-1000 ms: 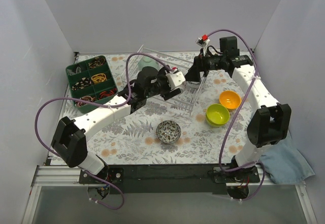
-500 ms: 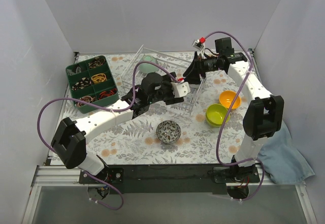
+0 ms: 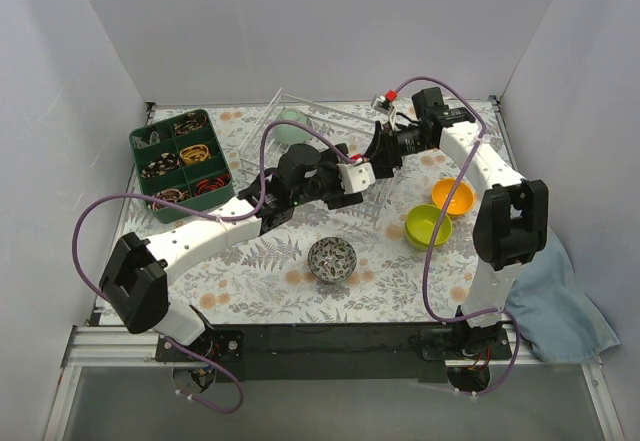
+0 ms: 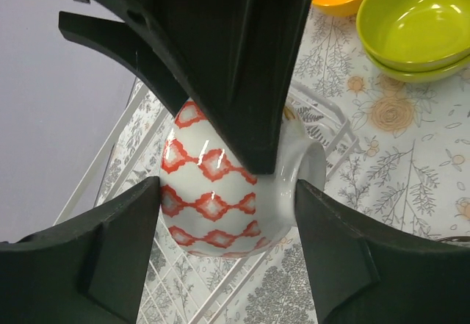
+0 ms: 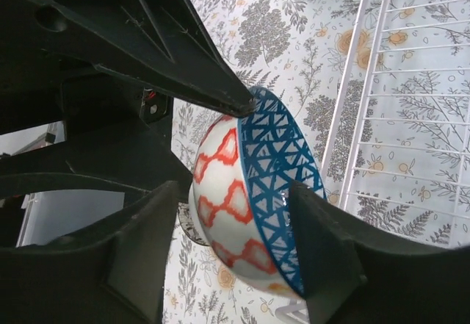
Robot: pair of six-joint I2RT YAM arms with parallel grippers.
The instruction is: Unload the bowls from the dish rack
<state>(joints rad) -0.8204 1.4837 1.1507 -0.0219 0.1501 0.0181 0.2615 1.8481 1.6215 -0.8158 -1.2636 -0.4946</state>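
A bowl with red diamonds outside and a blue lattice inside [image 4: 220, 192] hangs on its side over the white wire dish rack [image 3: 322, 117]. My left gripper [image 4: 226, 192] is shut on it, one finger at the base side and one at the rim. My right gripper [image 5: 235, 199] is open around the same bowl [image 5: 242, 192], one finger inside it and a thin gap at the other. In the top view the two grippers meet, left [image 3: 372, 171] and right [image 3: 376, 155], and hide the bowl. A pale green bowl [image 3: 292, 126] stays in the rack.
An orange bowl [image 3: 452, 197] and two stacked lime bowls [image 3: 428, 226] sit on the table's right. A black-and-white patterned bowl [image 3: 332, 259] sits at the front centre. A dark green compartment tray [image 3: 180, 164] stands at the left. A blue cloth [image 3: 560, 316] lies off the right edge.
My left gripper has moved right and toward the front with the bowl. My right gripper has swung left and brought its fingers around the bowl.
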